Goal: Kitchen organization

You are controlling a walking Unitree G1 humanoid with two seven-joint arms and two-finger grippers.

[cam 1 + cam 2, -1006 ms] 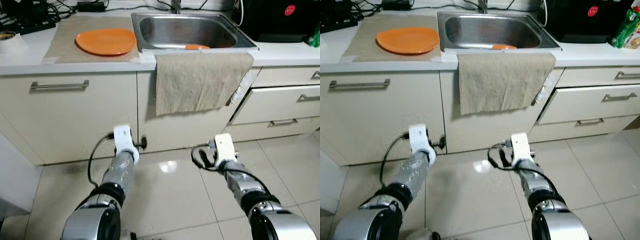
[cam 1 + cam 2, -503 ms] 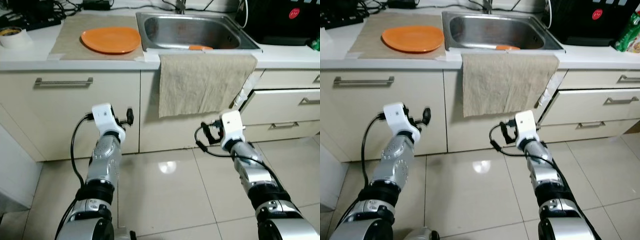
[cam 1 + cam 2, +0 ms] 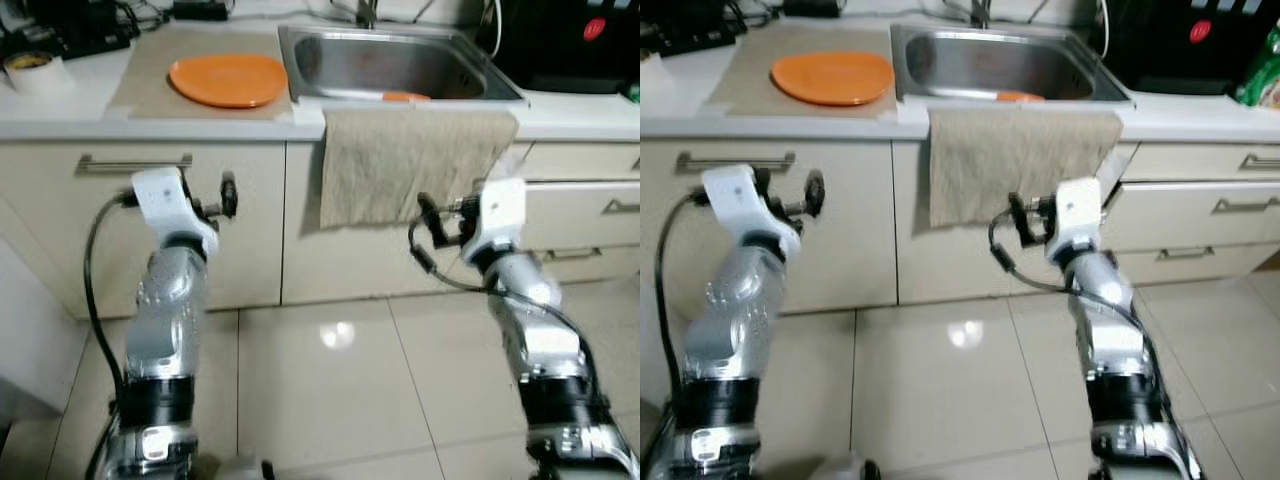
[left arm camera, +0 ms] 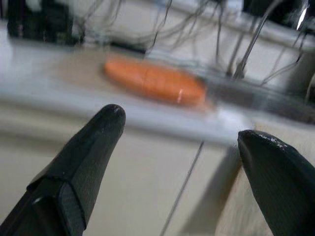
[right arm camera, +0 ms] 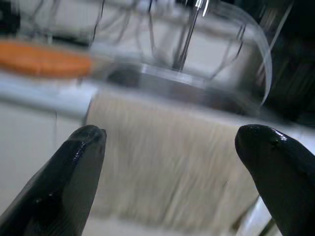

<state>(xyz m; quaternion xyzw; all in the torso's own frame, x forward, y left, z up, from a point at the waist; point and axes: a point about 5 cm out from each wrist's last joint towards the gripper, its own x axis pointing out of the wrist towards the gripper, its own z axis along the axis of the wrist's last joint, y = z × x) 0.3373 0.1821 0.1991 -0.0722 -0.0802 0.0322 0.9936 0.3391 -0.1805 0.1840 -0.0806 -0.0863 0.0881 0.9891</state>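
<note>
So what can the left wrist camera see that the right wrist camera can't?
Left wrist view: the left gripper, open, aimed at the cupboard door, with dark boxes at the back of the counter. Right wrist view: the right gripper, open, facing the hanging towel, with the sink and tap above it. Both: the orange plate, blurry, on the counter.

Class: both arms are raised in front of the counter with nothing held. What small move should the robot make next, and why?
Probably move the left gripper toward the orange plate on the counter mat. Its fingers are open and empty, it is just above counter level, and the plate lies directly ahead of it.
</note>
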